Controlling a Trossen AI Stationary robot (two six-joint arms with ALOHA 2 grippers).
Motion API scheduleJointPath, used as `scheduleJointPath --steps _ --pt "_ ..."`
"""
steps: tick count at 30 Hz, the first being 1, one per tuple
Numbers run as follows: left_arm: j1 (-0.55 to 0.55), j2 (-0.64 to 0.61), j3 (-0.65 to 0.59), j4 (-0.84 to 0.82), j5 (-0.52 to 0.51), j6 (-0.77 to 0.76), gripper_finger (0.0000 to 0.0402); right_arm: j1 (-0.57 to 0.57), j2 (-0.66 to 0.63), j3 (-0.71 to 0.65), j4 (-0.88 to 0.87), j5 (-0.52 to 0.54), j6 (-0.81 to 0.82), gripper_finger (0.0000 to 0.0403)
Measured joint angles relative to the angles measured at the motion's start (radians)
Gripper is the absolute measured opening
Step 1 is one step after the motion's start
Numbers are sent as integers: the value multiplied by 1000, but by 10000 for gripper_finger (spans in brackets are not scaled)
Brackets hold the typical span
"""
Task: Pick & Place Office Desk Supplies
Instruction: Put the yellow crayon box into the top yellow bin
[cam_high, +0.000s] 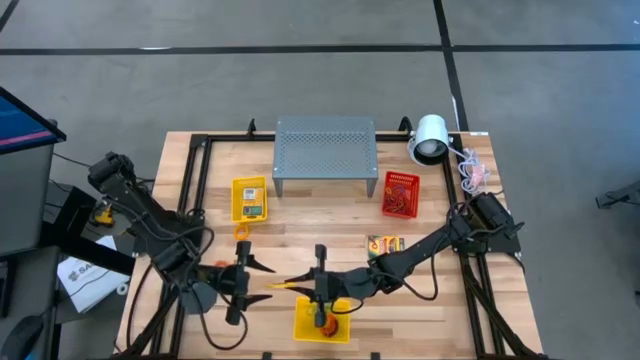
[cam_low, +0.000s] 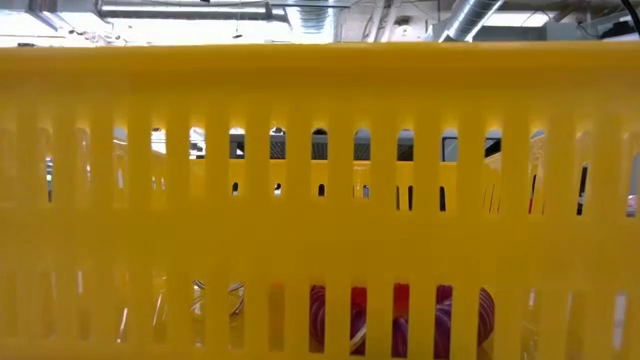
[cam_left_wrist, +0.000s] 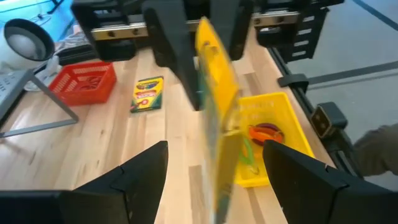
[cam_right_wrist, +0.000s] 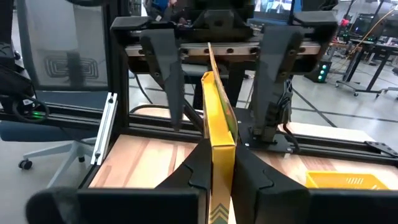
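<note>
A flat yellow-and-green crayon box (cam_left_wrist: 217, 112) hangs on edge above the table's near middle, and my right gripper (cam_right_wrist: 219, 149) is shut on it. My left gripper (cam_left_wrist: 214, 146) faces it from the left, open. Its fingers (cam_right_wrist: 168, 68) stand on either side of the box's other end without touching it. In the high view, my left gripper (cam_high: 262, 284) and my right gripper (cam_high: 305, 285) meet over the box (cam_high: 285, 285). A second crayon box (cam_high: 385, 243) lies flat on the table. Another lies in a yellow basket (cam_high: 250, 198). Rubber bands (cam_left_wrist: 264, 132) lie in the near yellow basket (cam_left_wrist: 273, 106). My right gripper pinches the crayon box's two flat faces (cam_right_wrist: 217, 134) between its two fingers, at the end nearest the table's right. The fingers come in roughly level from the right, along the box. The box stands on edge, lifted clear of the table, its free end reaching toward my left gripper.
A grey perforated stand (cam_high: 325, 155) and a white lamp (cam_high: 430, 138) stand at the back. A red basket (cam_high: 400, 192) sits right of the stand. The near yellow basket's wall (cam_low: 320, 200) fills the low view. Bare wood lies between the baskets.
</note>
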Motion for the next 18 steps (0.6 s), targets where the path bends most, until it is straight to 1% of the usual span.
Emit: scheduleJointPath --steps 7,11,14,18 --pt "17 0 0 9 1 1 260 1 0 0 5 -1 -1 29" --pt "20 0 0 15 1 2 254 1 0 0 5 -22 -2 28" --pt "21 0 0 17 1 2 237 1 0 0 5 -25 -2 29" --pt "21 0 0 17 1 2 201 1 0 0 5 -25 -2 29"
